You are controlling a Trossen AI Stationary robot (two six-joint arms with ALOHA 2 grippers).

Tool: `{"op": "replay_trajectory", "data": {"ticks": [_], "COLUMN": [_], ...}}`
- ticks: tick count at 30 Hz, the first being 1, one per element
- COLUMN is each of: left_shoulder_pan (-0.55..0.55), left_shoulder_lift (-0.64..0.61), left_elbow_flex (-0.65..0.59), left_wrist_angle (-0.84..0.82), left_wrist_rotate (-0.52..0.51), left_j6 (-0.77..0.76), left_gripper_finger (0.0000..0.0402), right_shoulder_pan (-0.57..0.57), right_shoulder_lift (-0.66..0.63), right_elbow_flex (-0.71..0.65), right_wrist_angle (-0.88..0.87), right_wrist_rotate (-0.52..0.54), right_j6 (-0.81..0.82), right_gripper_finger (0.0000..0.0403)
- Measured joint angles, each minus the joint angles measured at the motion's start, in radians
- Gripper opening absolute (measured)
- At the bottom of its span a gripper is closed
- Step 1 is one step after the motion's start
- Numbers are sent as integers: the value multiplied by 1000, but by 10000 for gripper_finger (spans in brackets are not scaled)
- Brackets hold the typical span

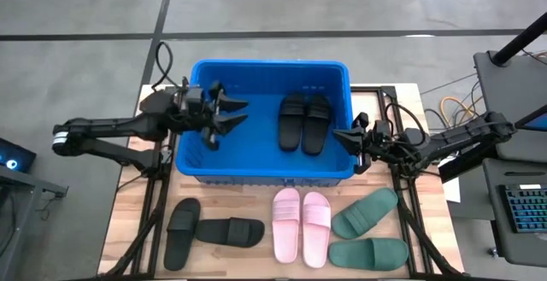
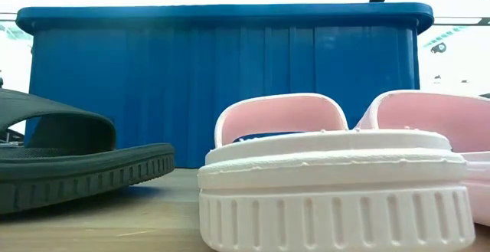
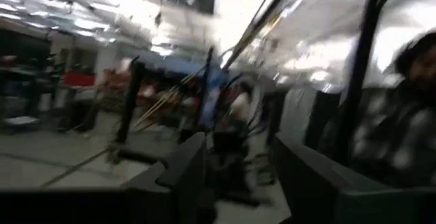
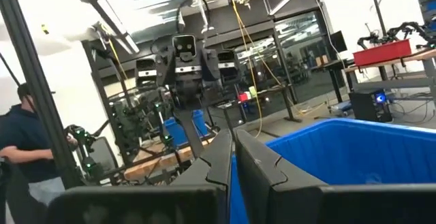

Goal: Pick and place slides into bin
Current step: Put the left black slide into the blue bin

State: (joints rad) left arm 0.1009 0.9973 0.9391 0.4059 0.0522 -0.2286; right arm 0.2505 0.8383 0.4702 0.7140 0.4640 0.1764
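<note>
1. Left gripper — over the left part of the bin's interior, above the floor of the tub; fingers parted, nothing between them. Its arm reaches in from the table's left edge.
2. Right gripper — at the bin's right wall, just at the rim; fingers pressed together, nothing held. Its arm extends from the right side of the table.
3. Bin — bright blue, ribbed walls, thick rim; stands at the far middle of the wooden table. In the low view its front wall fills the background behind the footwear.
4. Black slides in bin — one pair, side by side, right of centre on the bin floor, well apart from the left gripper.
5. Black slides on table — two, in front of the bin at the left; one lies upright in the high view, the other crosswise, touching or nearly so.
6. Pink slides — pair, side by side, in front of the bin's middle; nearest the low camera.
7. Green slides — two, front right, one angled above the other.
8. Person — dark shirt, beyond the table, seen in the right wrist view.
</note>
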Motion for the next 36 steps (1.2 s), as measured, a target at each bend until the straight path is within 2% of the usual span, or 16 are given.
{"op": "replay_trajectory", "data": {"ticks": [3, 5, 8, 11, 12, 21, 26, 33, 36], "left_shoulder_pan": [0, 1, 0, 12, 17, -34, -76, -146, -188], "left_shoulder_lift": [21, 28, 27, 29, 36, 96, 84, 52, 48], "left_elbow_flex": [53, 67, 84, 103, 107, 102, 108, 109, 110], "left_wrist_angle": [-107, -148, -185, -209, -208, -215, -343, -600, -651], "left_wrist_rotate": [-66, -56, 48, 242, 299, 484, 501, 459, 428], "left_j6": [28, 7, -106, -376, -422, -724, -832, -929, -975], "left_gripper_finger": [204, 228, 250, 255, 255, 256, 256, 256, 256], "right_shoulder_pan": [0, 0, 0, 0, 0, 0, 0, 0, 0], "right_shoulder_lift": [0, 0, -5, -16, -19, -32, -53, -73, -71], "right_elbow_flex": [0, 0, 0, 0, 0, 0, 0, 0, 0], "right_wrist_angle": [0, 0, 0, 1, 1, 1, 0, -7, -10], "right_wrist_rotate": [1, 5, 8, 8, 8, 9, 9, 9, 9], "right_j6": [-1, -1, -12, -36, -43, -154, -252, -260, -269], "right_gripper_finger": [13, 13, 13, 13, 13, 13, 13, 13, 13]}}
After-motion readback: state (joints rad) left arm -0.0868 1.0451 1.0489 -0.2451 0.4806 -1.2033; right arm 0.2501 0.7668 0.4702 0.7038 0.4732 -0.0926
